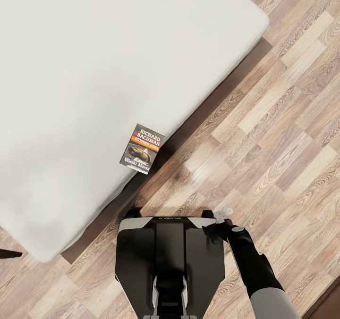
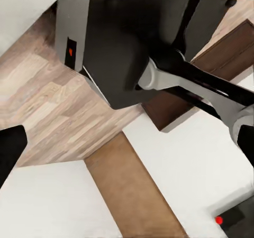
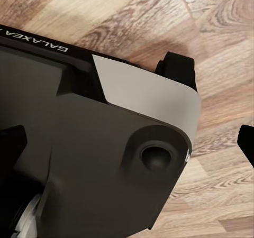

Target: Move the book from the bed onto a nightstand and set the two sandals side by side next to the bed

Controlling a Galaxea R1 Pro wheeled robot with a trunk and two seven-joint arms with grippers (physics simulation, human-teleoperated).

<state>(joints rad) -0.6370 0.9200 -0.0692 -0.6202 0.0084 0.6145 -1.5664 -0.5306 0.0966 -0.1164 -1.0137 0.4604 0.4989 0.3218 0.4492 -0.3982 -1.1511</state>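
Book (image 1: pixel 142 148) lies at the bed (image 1: pixel 94 73) edge, 12 o'clock from robot base (image 1: pixel 170 257) (right gripper (image 1: pixel 223 214) near 2 o'clock, can't tell if open; left likewise).

1. Looks like a bedroom in a home. A big bed (image 1: pixel 94 73) with a plain pale mattress takes up most of the head view.
2. Wood-plank laminate floor (image 1: pixel 264 139), typical house stuff.
3. There's a paperback book (image 1: pixel 141 148) lying near the mattress edge, so somebody's reading spot.
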